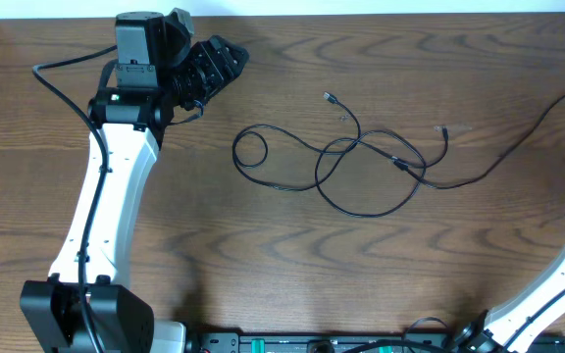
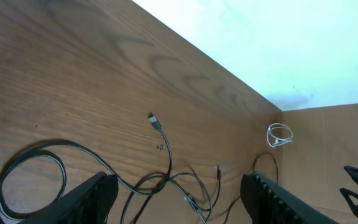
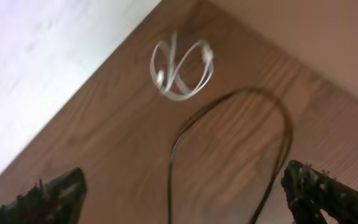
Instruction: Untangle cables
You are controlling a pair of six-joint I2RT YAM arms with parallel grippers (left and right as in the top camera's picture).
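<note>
Mid-table [image 1: 361,275], cables [image 1: 397,161] run L-R.

Table [image 1: 263,255]: mid-brown, with swirling darker wood grain.
Cables [image 1: 361,162]: black, with silver-grey plug ends.
Small coil [image 3: 182,74]: whitish; blurred, possibly pale grey.
Left arm [image 1: 106,196]: white shell, black joints and wiring.
Backdrop [image 2: 278,37] beyond the table edge: plain white.
</note>
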